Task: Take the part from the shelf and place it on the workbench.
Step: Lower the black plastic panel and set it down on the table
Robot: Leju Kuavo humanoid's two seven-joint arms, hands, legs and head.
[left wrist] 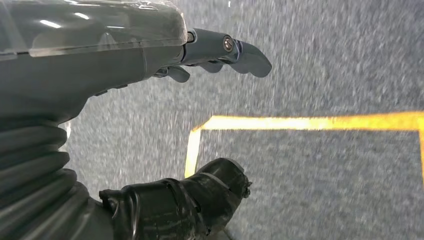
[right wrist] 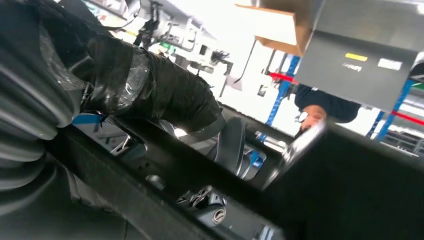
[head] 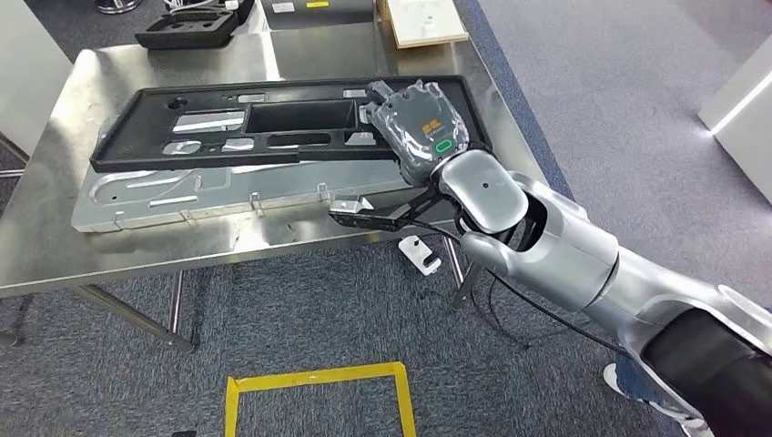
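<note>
Head view: steel desk (head: 137,250) ahead, set at a slight angle. On it a long black part (head: 273,123), a flat frame with cut-outs and one deep rectangular opening near its middle. It lies across the desk, left to right, on top of a silver metal panel (head: 182,202) of similar length; the panel's near edge sticks out from under the black part toward the near edge of the desk.

Right hand (head: 414,123) reaches in from the right, plastic film over its back, placed over the right end of the black part. Fingertips lie on the frame beside the rectangular opening. Right wrist view: thumb (right wrist: 165,97) wrapped in dark tape sits against the part's dark rim, with a finger (right wrist: 231,145) on the other side of that rim, so the hand is grasping the black part at its right end.

Left hand (left wrist: 150,130) hangs over grey carpet (left wrist: 325,60) with a corner of yellow floor tape (left wrist: 300,122) below it. Its fingers are spread apart, thumb well apart from them, nothing in it: released.

Far edge of desk: a black foam tray (head: 187,32) at far left, a flat cardboard box (head: 423,23) further right. A small white object (head: 420,253) lies on the floor under the desk's near right corner. A yellow taped square (head: 319,391) on the carpet nearer the robot.
</note>
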